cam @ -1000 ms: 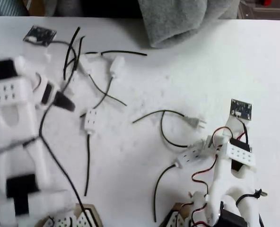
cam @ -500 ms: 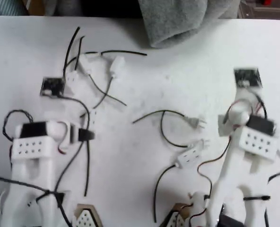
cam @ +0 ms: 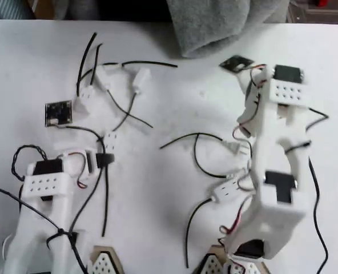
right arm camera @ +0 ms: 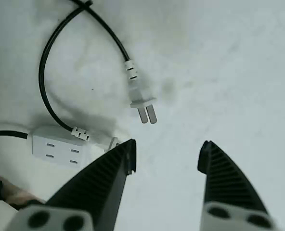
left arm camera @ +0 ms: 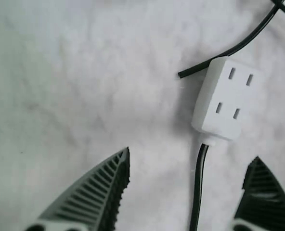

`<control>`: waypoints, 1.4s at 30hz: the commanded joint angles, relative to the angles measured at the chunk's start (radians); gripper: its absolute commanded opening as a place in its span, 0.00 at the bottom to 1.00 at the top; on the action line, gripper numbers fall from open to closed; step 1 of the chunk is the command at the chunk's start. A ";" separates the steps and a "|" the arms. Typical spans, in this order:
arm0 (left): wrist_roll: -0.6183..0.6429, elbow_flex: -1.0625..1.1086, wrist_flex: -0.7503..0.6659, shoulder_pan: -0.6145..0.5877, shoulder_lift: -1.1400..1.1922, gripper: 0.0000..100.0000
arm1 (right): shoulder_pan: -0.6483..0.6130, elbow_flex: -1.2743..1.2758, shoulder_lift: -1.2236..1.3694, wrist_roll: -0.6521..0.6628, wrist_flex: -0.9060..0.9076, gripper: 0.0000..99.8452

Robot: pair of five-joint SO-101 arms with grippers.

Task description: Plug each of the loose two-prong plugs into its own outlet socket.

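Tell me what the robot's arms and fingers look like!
The left arm and the right arm are both chunky white plastic, with black motor blocks and little grids of round holes. Thin red and black wires loop along them. The fingers are dark pointed wedges with ribbed inner edges.

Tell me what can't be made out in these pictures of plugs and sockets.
1. High view: the right arm covers the prongs of the loose plug and one end of the socket block.
2. Right wrist view: a finger of the right gripper hides most of a small part beside that block.
3. Left wrist view: the cord below the second socket block runs off the edge.
4. High view: the white cluster is too small to judge.
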 commanded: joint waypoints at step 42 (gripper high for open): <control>0.002 -0.003 -0.017 0.024 0.004 0.36 | -0.048 -0.104 0.486 0.258 0.024 0.11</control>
